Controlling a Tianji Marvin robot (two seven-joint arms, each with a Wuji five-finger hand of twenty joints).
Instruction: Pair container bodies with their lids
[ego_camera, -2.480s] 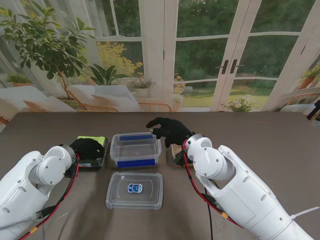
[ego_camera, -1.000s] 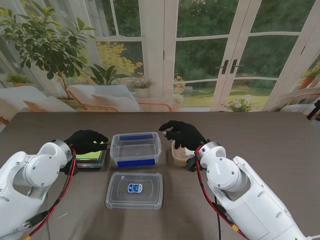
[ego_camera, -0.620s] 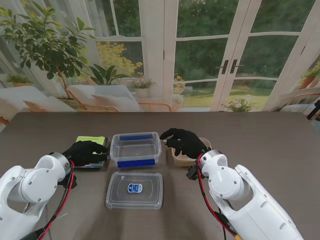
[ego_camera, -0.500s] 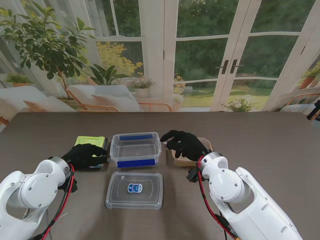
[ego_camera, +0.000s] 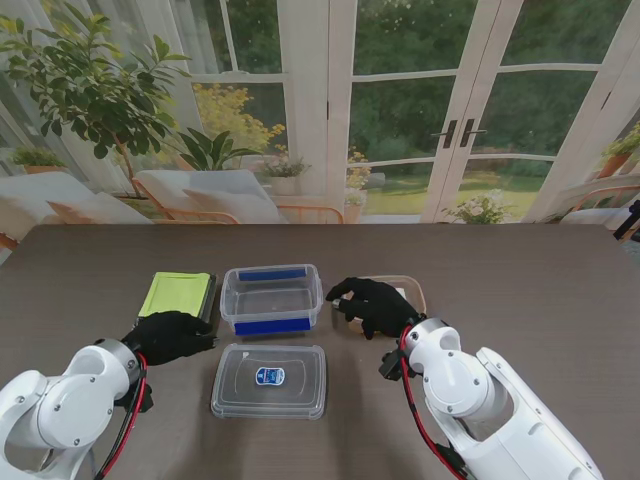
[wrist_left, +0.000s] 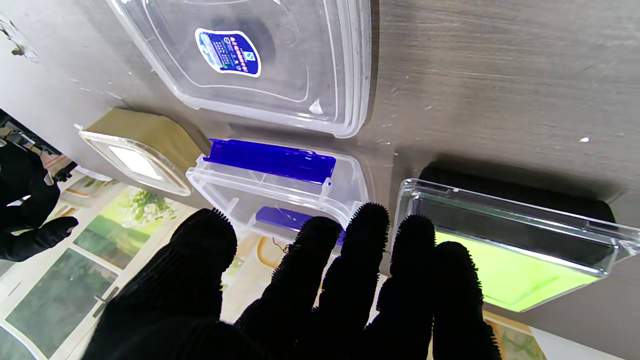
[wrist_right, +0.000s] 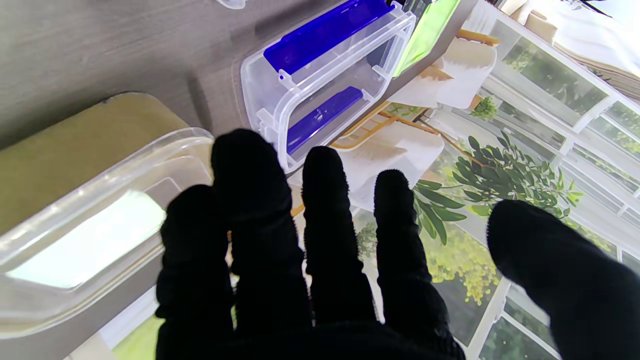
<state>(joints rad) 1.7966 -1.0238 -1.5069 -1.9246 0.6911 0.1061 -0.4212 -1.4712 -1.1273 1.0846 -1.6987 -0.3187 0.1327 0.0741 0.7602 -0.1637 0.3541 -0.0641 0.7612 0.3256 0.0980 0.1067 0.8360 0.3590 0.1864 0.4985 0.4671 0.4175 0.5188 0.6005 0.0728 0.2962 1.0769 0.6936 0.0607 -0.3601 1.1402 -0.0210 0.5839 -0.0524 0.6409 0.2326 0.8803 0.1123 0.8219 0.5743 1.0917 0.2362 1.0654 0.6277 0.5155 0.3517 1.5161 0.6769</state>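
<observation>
Lying flat on the bench (ego_camera: 520, 290), the clear lid (ego_camera: 269, 380) sits just nearer to me than the clear blue-latched container (ego_camera: 272, 298). A green-lidded box (ego_camera: 178, 294) stands to that container's left, a tan box (ego_camera: 400, 290) to its right. The left hand (ego_camera: 168, 335) and right hand (ego_camera: 375, 305) both hover empty, fingers (wrist_left: 360, 250) spread.

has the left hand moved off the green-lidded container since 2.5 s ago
Yes. The left hand pulled back nearer to me, leaving the green-lidded container uncovered.
</observation>
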